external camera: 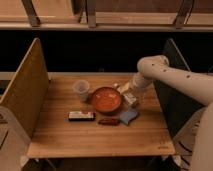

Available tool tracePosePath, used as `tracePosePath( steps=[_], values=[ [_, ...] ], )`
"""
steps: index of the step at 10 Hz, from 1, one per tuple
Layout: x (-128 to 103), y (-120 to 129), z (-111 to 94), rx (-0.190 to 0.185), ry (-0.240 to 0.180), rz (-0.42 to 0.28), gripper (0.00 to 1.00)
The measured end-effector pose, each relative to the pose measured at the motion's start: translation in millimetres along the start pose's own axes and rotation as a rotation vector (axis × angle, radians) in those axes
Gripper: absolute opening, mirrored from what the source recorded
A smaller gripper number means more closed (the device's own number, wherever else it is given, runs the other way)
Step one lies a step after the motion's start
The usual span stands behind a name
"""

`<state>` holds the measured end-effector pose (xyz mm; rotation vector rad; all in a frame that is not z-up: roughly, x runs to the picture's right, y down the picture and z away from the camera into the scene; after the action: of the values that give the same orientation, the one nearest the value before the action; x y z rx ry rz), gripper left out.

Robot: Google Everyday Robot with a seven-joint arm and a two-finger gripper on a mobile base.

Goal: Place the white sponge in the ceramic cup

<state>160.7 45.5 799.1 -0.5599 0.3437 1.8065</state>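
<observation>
From where I stand, the wooden table [65, 137] has a tall wooden panel [25, 92] at its left end and a dark panel [174, 97] at its right. The robot's pale arm [165, 75] reaches in from the right and bends down over the table's right half. The gripper [131, 98] hangs well above the table, behind and to the right of the orange bowl [106, 100], which sits near the middle of the table. The fingers are spread wide with nothing between them that I can see. A small bluish-grey pad lies flat on the table in front of the gripper and just off the bowl's near right edge. The fingertips do not touch it. The ceramic cup [81, 89] stands upright on the far side of the bowl from the pad, close to the bowl's left rim, with nothing showing inside it. The pale yellow piece [121, 88] behind the bowl's right edge is one of the gripper's fingers. Nearer the front, a white bar with dark marks [81, 115] lies lengthwise. To its right, between it and the pad, is a small dark reddish thing [108, 121].
</observation>
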Motion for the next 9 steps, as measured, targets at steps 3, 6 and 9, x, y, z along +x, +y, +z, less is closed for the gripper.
tracePosePath(
  steps=[3,6,9],
  values=[
    [0.9,4.3,1.1,-0.001,0.002,-0.005,0.67],
    [9.0,-20.7,28.7,0.070,0.078,0.040,0.67],
    [9.1,-64.5,43.0,0.137,0.132,0.136,0.67]
  ],
)
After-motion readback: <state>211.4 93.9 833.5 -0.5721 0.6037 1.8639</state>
